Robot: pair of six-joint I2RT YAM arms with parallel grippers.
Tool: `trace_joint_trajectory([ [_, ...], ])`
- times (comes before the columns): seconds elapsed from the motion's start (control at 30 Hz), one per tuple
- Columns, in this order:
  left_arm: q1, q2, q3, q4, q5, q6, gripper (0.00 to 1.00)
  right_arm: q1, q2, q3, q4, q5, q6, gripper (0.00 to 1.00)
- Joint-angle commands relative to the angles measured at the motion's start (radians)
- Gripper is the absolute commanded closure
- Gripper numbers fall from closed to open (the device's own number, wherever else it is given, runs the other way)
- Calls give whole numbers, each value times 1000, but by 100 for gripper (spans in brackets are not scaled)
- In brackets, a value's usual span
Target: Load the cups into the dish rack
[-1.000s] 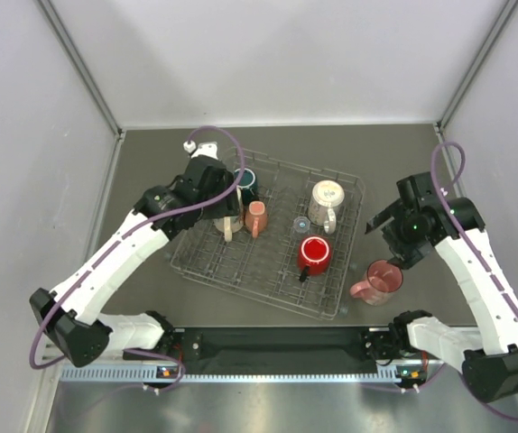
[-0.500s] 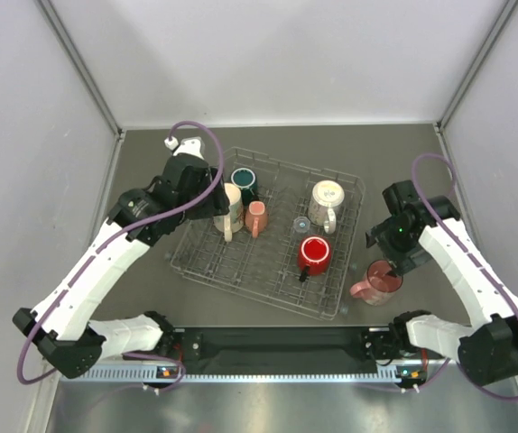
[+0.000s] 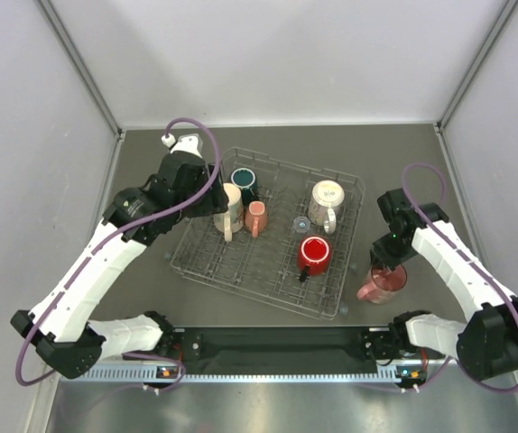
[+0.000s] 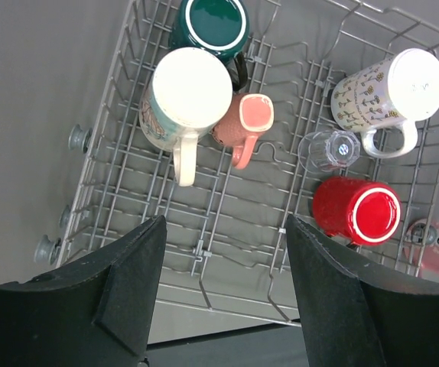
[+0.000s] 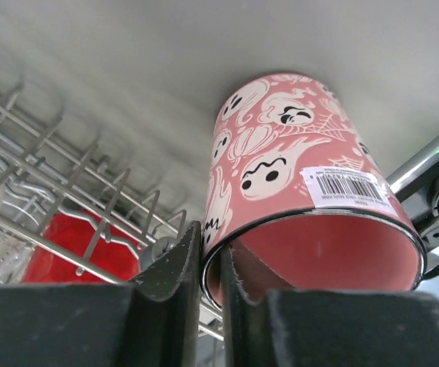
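The opaque pink cup stands on the table just right of the dish rack. My right gripper is shut on its rim, one finger inside and one outside, on the ghost-printed wall. In the rack sit the dark teal cup, the cream cup, the small salmon cup, a clear glass one, a white patterned mug and the red cup. My left gripper hovers open over the rack's left side, holding nothing.
Grey walls enclose the dark table on three sides. The rack's upright tines rise close to the left of the pink cup. The black base rail runs along the near edge.
My right gripper dropped onto the pink cup and shut on its rim. The left arm drew back slightly to the left, away from the cream cup.
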Motion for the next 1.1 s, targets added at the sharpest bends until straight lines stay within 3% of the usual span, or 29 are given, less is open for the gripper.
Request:
trace_joint_trajectory([
  [0.0,7,9,48,11,25,17,31,-14,-44,4,6,88,-10,92],
  [0.07,9,18,60,11,44,14,31,-14,-62,30,-12,106,-29,100],
  [0.2,9,62,138,11,113,14,31,-16,-117,129,-14,169,-147,100],
  [0.3,13,90,209,26,199,17,31,-16,-192,214,84,162,-300,100],
  [0.37,19,110,258,54,286,13,29,-17,-266,246,245,125,-418,100],
  [0.53,47,147,316,141,498,-25,22,-26,-291,350,533,-114,-549,100],
  [0.6,55,154,307,210,587,-58,20,-25,-247,390,680,-298,-564,100],
  [0.67,65,153,283,284,642,-91,21,-28,-231,397,785,-389,-505,100],
  [0.73,68,151,266,331,703,-110,21,-27,-233,364,1004,-470,-443,100],
  [0.8,70,147,249,387,739,-127,21,-26,-223,332,1212,-502,-342,100],
  [0.87,70,142,231,427,759,-148,21,-27,-199,332,1286,-515,-240,100],
  [1.07,72,156,194,557,831,-210,21,7,-122,203,1719,-536,110,100],
])
